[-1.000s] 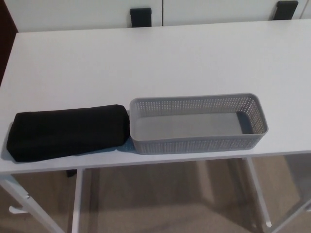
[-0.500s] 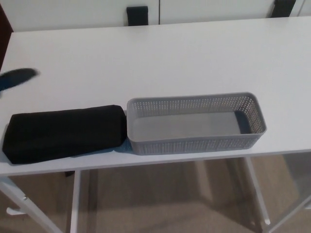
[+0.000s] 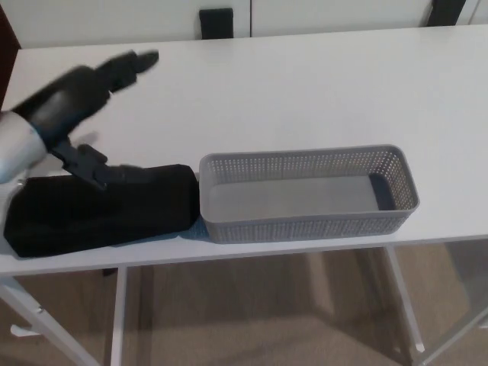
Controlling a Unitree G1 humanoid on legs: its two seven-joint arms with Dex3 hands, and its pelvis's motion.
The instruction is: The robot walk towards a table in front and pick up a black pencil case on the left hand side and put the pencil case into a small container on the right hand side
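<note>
White tabletop (image 3: 305,99) fills most of what I see, with white cabinet fronts behind its far edge and beige floor (image 3: 252,313) below its near edge. One grey perforated plastic basket (image 3: 305,227), long and rectangular, sits close to the near edge with nothing inside it. One black soft fabric pencil case (image 3: 130,217) lies flat on the table to the left of the basket, its right end touching or just short of the basket's left wall; I cannot tell which.

My left hand (image 3: 80,103) is up and to the left of the basket, above the pencil case, and it is blurred. It is spread wide and holds nothing: the fingers (image 3: 137,61) point away towards the far edge, while the thumb (image 3: 88,162) reaches down to the top edge of the pencil case. Whether the thumb touches the fabric I cannot tell. My silver forearm (image 3: 15,149) comes in from farther left. That is the only one of my hands showing.

Beyond the basket, past the table's far edge, stand two black upright shapes (image 3: 216,21), the second (image 3: 446,11) at the right.
</note>
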